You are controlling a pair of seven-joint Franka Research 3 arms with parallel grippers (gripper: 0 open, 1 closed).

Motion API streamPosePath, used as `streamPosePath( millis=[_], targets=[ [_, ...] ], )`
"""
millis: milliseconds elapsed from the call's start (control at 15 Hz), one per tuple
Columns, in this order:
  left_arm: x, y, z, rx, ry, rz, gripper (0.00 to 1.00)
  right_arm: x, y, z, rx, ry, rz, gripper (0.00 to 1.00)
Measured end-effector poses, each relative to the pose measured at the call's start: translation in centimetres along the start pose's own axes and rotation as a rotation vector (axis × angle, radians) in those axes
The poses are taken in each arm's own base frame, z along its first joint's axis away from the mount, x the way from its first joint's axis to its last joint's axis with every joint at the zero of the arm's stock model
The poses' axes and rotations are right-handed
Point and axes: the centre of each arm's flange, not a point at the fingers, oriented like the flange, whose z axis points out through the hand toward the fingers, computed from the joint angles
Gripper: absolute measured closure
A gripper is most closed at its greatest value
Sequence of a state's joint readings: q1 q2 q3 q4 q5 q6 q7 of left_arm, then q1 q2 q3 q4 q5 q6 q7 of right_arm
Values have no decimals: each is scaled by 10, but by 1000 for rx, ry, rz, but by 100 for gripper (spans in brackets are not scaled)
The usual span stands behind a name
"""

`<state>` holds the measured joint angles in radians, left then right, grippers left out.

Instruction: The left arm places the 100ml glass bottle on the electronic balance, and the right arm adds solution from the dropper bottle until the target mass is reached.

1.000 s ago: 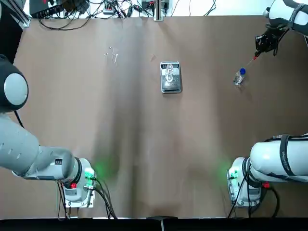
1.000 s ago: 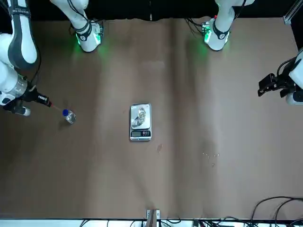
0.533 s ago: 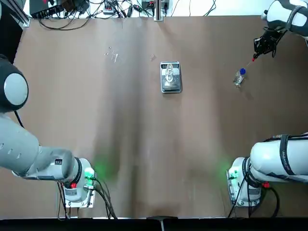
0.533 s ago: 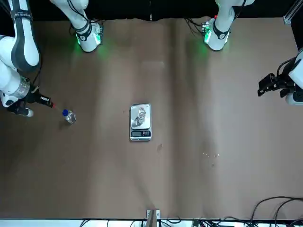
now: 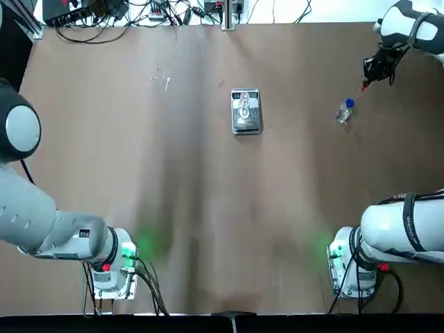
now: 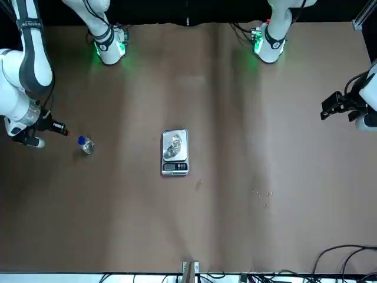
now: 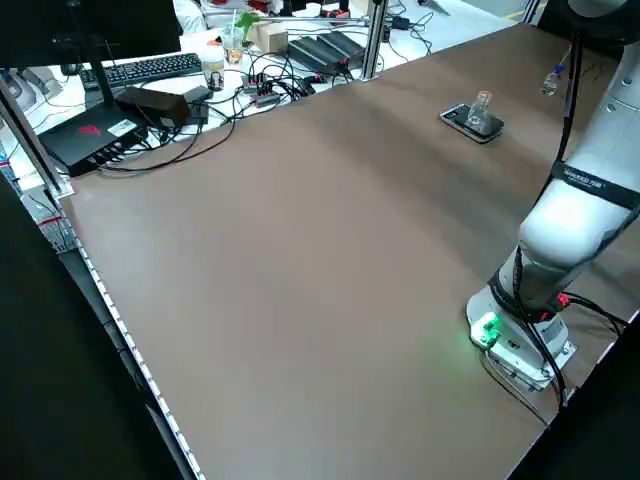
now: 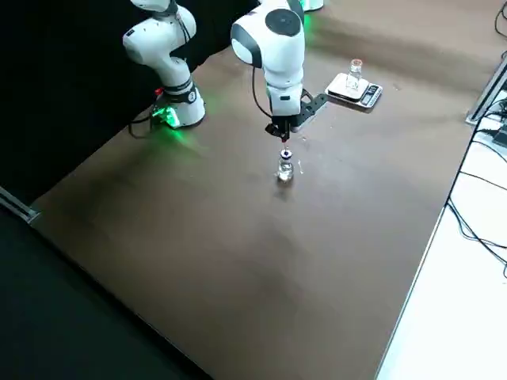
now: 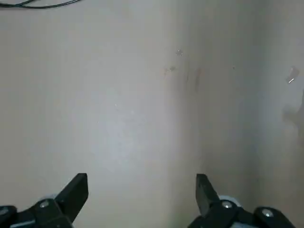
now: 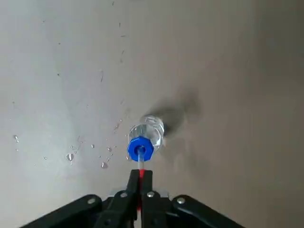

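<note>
A brown counter (image 5: pixel 208 208) seen from overhead, with the electronic balance (image 5: pixel 246 119) as landmark near its far middle. Well to the balance's left, above the counter, the left hand (image 9: pixel 142 199) hangs with fingers spread and nothing between them. The 100ml glass bottle (image 5: pixel 244 107) stands upright on the balance. Well to the balance's right stands the blue-capped dropper bottle (image 5: pixel 345 111). Just beyond it, the right hand (image 10: pixel 138 187) is pressed together, pinching a thin red-tipped dropper (image 10: pixel 140 166) whose tip is at the cap.
</note>
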<state>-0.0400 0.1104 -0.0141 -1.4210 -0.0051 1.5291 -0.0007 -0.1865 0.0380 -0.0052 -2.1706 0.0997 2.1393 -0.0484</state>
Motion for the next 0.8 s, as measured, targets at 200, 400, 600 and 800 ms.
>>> streamPosePath(
  millis=[200,400,600,800],
  targets=[
    [0,0,0,0,0,0,0,0,-1,4,0,-3,-3,96],
    [0,0,0,0,0,0,0,2,-2,6,-1,4,-5,96],
    [0,0,0,0,0,0,0,3,-2,6,-1,7,-5,96],
    [0,0,0,0,0,0,0,3,-2,6,-1,7,-5,96]
  ],
)
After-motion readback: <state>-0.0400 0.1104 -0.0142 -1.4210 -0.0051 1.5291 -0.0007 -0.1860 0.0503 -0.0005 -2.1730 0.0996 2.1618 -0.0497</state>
